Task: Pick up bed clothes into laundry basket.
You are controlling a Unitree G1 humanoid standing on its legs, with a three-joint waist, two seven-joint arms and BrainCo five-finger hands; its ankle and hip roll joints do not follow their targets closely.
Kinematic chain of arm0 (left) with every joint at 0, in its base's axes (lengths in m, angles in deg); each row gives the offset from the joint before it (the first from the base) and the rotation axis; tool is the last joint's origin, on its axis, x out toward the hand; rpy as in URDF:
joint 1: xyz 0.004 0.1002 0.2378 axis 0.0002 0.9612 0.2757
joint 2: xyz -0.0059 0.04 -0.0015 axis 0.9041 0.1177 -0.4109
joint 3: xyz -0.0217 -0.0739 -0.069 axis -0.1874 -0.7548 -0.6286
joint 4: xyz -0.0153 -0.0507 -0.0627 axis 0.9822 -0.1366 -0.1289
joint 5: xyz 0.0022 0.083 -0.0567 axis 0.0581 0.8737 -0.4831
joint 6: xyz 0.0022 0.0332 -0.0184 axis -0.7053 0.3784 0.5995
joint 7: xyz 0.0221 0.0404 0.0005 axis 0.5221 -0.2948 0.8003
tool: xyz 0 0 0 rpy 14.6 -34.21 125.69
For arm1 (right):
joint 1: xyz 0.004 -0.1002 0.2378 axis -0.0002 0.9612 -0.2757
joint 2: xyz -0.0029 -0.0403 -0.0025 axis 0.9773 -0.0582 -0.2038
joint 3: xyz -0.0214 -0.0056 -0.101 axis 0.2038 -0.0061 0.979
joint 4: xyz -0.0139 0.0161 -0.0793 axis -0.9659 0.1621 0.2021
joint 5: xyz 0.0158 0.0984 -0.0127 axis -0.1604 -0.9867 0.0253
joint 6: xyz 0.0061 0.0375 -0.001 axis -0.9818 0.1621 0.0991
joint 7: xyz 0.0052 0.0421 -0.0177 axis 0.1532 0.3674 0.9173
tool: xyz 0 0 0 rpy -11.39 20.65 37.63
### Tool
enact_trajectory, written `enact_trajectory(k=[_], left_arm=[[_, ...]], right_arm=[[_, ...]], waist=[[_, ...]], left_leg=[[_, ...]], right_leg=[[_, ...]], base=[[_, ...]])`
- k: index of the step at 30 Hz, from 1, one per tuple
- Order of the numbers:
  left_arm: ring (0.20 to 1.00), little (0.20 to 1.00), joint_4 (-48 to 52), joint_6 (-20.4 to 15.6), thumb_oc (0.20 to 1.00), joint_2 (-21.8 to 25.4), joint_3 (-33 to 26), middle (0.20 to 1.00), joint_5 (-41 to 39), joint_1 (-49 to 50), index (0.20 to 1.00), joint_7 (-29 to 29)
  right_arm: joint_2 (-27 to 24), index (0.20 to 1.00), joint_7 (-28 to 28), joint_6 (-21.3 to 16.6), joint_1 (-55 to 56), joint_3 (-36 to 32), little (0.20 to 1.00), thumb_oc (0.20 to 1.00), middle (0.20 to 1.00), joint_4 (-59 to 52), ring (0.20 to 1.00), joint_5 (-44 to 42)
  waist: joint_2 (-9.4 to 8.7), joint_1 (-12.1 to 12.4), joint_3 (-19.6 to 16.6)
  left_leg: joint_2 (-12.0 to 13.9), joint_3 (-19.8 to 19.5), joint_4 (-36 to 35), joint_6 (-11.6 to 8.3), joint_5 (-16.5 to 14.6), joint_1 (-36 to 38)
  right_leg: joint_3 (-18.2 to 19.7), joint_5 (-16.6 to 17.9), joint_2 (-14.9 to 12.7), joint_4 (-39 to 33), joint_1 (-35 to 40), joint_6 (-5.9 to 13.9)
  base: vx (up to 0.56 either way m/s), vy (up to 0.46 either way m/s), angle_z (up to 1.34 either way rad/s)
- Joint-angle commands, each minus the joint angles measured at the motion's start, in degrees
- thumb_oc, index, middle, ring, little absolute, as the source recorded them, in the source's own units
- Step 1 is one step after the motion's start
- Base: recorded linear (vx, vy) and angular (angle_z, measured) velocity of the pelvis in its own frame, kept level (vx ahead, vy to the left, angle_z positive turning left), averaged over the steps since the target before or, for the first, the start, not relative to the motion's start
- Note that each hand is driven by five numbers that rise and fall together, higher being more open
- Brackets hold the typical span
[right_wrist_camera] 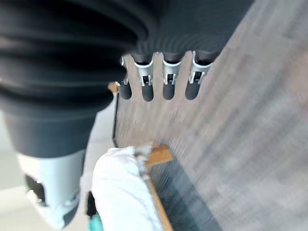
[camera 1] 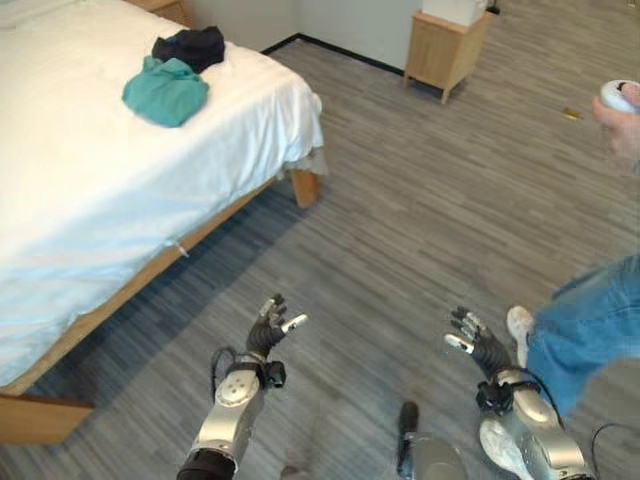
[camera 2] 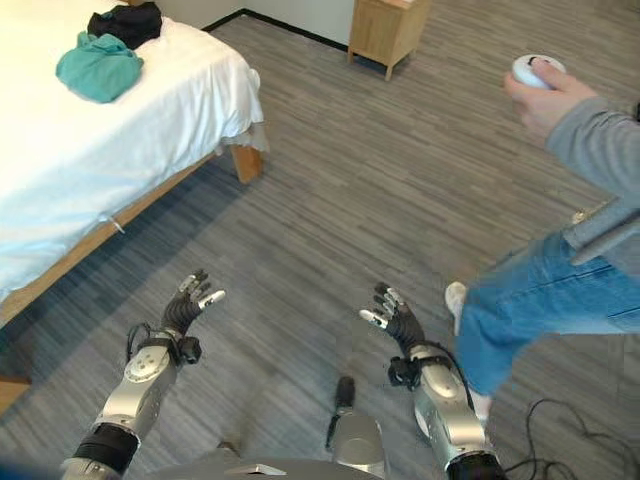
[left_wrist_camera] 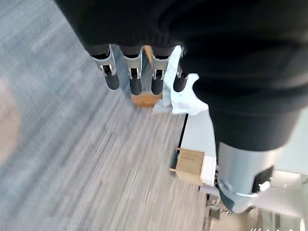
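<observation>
A teal garment (camera 1: 166, 90) lies crumpled on the white bed (camera 1: 90, 190), with a black garment (camera 1: 190, 45) touching it on the far side. Both sit near the bed's far corner, seen again as the teal garment (camera 2: 98, 66) and the black garment (camera 2: 127, 22). My left hand (camera 1: 268, 331) hovers over the floor in front of the bed, fingers relaxed and holding nothing. My right hand (camera 1: 478, 342) is level with it, also open and empty. Both hands are well short of the clothes.
A person in jeans (camera 2: 545, 295) stands close on my right, holding a white controller (camera 2: 537, 69). A wooden nightstand (camera 1: 446, 46) stands by the far wall. The bed's wooden leg (camera 1: 305, 186) and frame run along my left. Grey plank floor (camera 1: 420, 210) stretches ahead.
</observation>
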Motion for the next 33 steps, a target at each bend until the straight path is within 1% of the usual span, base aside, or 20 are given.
enact_trajectory(k=[1,3,5,7,10,11,13,14,16,18,19,20,22,23,24,25,28,29,30,33], left_arm=[[1.000,1.000,6.3,-1.5,1.000,2.1,-2.1,1.000,-1.8,-3.7,1.000,0.6],[1.000,1.000,6.1,-1.4,1.000,1.5,-2.4,1.000,-1.6,-3.8,1.000,1.1],[1.000,1.000,6.2,-0.7,1.000,0.8,-3.5,1.000,-1.0,-3.9,1.000,2.6],[1.000,1.000,7.3,-0.2,1.000,1.0,-4.2,1.000,0.1,-3.7,1.000,3.3],[1.000,1.000,10.3,-0.3,1.000,1.0,-6.1,1.000,0.8,-2.2,1.000,4.3],[1.000,1.000,10.3,-0.3,1.000,1.0,-6.1,1.000,0.8,-2.2,1.000,4.3],[1.000,1.000,13.8,1.0,1.000,2.4,-8.7,1.000,4.3,0.2,1.000,3.7],[1.000,1.000,14.4,1.6,1.000,2.6,-9.5,1.000,4.8,0.5,1.000,3.7],[1.000,1.000,16.6,1.4,1.000,2.3,-10.7,1.000,5.5,1.3,1.000,4.1],[1.000,1.000,16.3,1.9,1.000,2.0,-10.1,1.000,5.5,1.3,1.000,3.5],[1.000,1.000,16.3,2.0,1.000,2.1,-10.1,1.000,5.4,1.3,1.000,3.5],[1.000,1.000,16.4,1.8,1.000,1.9,-9.3,1.000,3.4,0.2,1.000,3.9],[1.000,1.000,17.0,1.9,1.000,2.6,-8.1,1.000,3.5,-0.5,1.000,2.9],[1.000,1.000,17.0,2.0,1.000,2.6,-8.1,1.000,3.5,-0.5,1.000,2.9],[1.000,1.000,17.1,1.9,1.000,2.7,-7.3,1.000,3.3,-0.8,1.000,2.4],[1.000,1.000,18.0,1.5,1.000,3.1,-5.5,1.000,2.1,-1.9,1.000,1.2],[1.000,1.000,17.0,0.7,1.000,3.9,-2.7,1.000,2.7,-3.2,1.000,0.5],[1.000,1.000,17.0,0.7,1.000,3.9,-2.7,1.000,2.7,-3.2,1.000,0.5],[1.000,1.000,16.2,0.2,1.000,4.1,-1.3,1.000,2.8,-4.2,1.000,0.1],[1.000,1.000,17.2,0.3,1.000,3.9,-0.4,1.000,3.7,-3.9,1.000,-0.6]], right_arm=[[-2.2,1.000,0.2,-1.6,0.0,-1.1,1.000,1.000,1.000,-3.4,1.000,-2.2],[-2.7,1.000,0.0,-1.1,-0.7,-1.2,1.000,1.000,1.000,-2.8,1.000,-1.8],[-4.7,1.000,0.8,-0.1,-2.3,-1.9,1.000,1.000,1.000,-3.4,1.000,-1.5],[-5.4,1.000,0.5,-0.1,-3.3,-1.9,1.000,1.000,1.000,-3.5,1.000,-0.6],[-5.9,1.000,-0.4,-0.7,-8.5,-0.9,1.000,1.000,1.000,-1.0,1.000,-0.3],[-5.9,1.000,-0.4,-0.7,-8.5,-0.9,1.000,1.000,1.000,-1.0,1.000,-0.3],[-5.8,1.000,-0.6,-0.1,-10.8,-1.7,1.000,1.000,1.000,-3.0,1.000,0.1],[-5.3,1.000,-0.2,0.1,-10.7,-1.6,1.000,1.000,1.000,-4.0,1.000,-0.4],[-3.0,1.000,1.0,0.0,-10.6,0.3,1.000,1.000,1.000,-4.5,1.000,-0.2],[-0.7,1.000,1.3,0.8,-9.5,1.0,1.000,1.000,1.000,-2.7,1.000,1.3],[-0.7,1.000,1.3,0.8,-9.6,1.0,1.000,1.000,1.000,-2.6,1.000,1.3],[1.1,1.000,1.9,1.9,-9.6,2.0,1.000,1.000,1.000,-2.7,1.000,0.1],[1.0,1.000,3.4,1.9,-8.9,2.0,1.000,1.000,1.000,-3.3,1.000,1.7],[1.0,1.000,3.4,1.9,-8.9,1.9,1.000,1.000,1.000,-3.4,1.000,1.7],[0.9,1.000,2.9,1.9,-7.9,1.7,1.000,1.000,1.000,-3.6,1.000,2.6],[1.2,1.000,2.9,1.5,-5.6,0.1,1.000,1.000,1.000,-4.0,1.000,1.4],[0.9,1.000,2.7,0.9,-2.9,-1.4,1.000,1.000,1.000,-5.2,1.000,1.4],[0.9,1.000,2.7,0.9,-2.9,-1.4,1.000,1.000,1.000,-5.2,1.000,1.4],[0.3,1.000,2.7,0.4,-1.4,-2.4,1.000,1.000,1.000,-6.4,1.000,1.9],[-0.3,1.000,3.5,0.3,0.5,-3.8,1.000,1.000,1.000,-7.2,1.000,2.0]], waist=[[-2.27,3.6,3.3],[-2.62,4.5,3.3],[-2.31,8.2,3.6],[-2.08,9.3,3.4],[-0.25,13.2,2.4],[-0.28,13.2,2.4],[0.65,14.0,0.6],[0.20,14.0,-0.2],[-0.81,16.2,-2.2],[-1.54,16.0,-2.7],[-1.81,15.9,-2.7],[0.81,13.8,-1.3],[2.47,11.9,-0.3],[2.66,11.7,-0.4],[3.19,11.0,-0.1],[3.76,9.6,-0.3],[2.49,7.5,-0.9],[2.51,7.5,-0.9],[1.73,6.7,-1.7],[0.54,7.1,-2.1]], left_leg=[[-4.4,-1.4,19.8,2.13,11.2,-2.8],[-5.9,-0.9,20.8,2.34,10.3,-6.4],[-7.6,0.4,13.0,2.08,9.1,-13.7],[-9.2,0.8,7.6,2.31,9.8,-14.8],[-13.9,2.5,-9.6,3.02,12.5,-16.0],[-14.0,2.5,-9.7,3.03,12.6,-15.9],[-13.8,21.6,-14.5,3.33,14.8,-13.3],[-14.4,23.0,-15.8,3.86,11.9,-10.9],[-17.7,21.3,-18.3,8.99,6.0,-7.6],[-20.8,20.5,-19.9,12.70,2.7,-3.6],[-21.4,20.6,-20.3,13.12,2.7,-3.5],[-19.7,18.3,-21.2,14.16,3.1,0.6],[-19.0,13.6,-21.3,13.96,2.6,3.2],[-18.8,13.4,-21.3,13.90,2.8,3.0],[-18.7,11.9,-21.5,13.58,2.5,4.0],[-18.2,6.5,-21.5,11.88,2.6,4.0],[-18.3,-0.7,-21.7,9.43,2.1,4.4],[-18.3,-0.7,-21.7,9.43,2.1,4.4],[-18.0,-5.9,-22.2,8.54,2.0,4.0],[-17.7,-9.9,-21.2,7.67,1.5,3.5]], right_leg=[[3.3,0.9,0.2,-5.6,5.0,1.57],[3.1,0.5,0.2,-6.1,6.6,1.61],[2.5,-1.4,1.0,-8.2,11.7,1.86],[2.4,-2.0,1.2,-8.8,12.8,2.01],[1.9,-4.1,3.9,-10.2,17.2,2.46],[1.9,-4.1,3.8,-10.2,17.2,2.47],[-0.5,-6.2,7.0,-10.6,20.8,2.19],[-0.8,-8.1,6.6,-9.7,21.5,2.61],[-4.5,-7.9,3.9,-2.2,21.3,4.79],[-4.5,2.4,-1.2,15.2,16.8,11.81],[-4.2,1.9,-1.9,16.6,16.1,12.33],[-1.9,6.9,-1.8,29.3,8.8,11.71],[0.8,5.8,-4.6,32.8,4.5,10.55],[0.4,6.0,-4.4,32.4,4.6,10.38],[0.2,5.0,-7.1,31.8,4.2,9.55],[3.2,4.7,-10.7,22.2,4.0,7.74],[13.7,1.6,-6.7,2.7,7.6,8.57],[13.7,1.6,-6.7,2.6,7.6,8.57],[23.0,-1.0,-3.0,-4.5,8.1,9.26],[21.9,-0.9,-2.4,-6.8,10.0,8.96]], base=[[0.47,-0.631,-0.15],[0.39,-0.299,-0.45],[0.57,-0.299,0.03],[0.30,-0.086,0.15],[0.39,-0.082,-0.21],[0.46,-0.177,-0.08],[0.48,-0.245,0.21],[0.47,-0.116,0.37],[0.50,0.040,0.38],[0.34,0.159,0.44],[0.25,-0.007,0.77],[0.18,-0.147,1.04],[0.22,-0.206,1.60],[0.16,-0.145,2.16],[0.20,-0.324,2.59],[0.30,-0.456,1.83],[0.23,-0.365,1.99],[0.19,-0.351,1.65],[0.13,-0.236,0.81],[0.13,-0.405,1.68]])
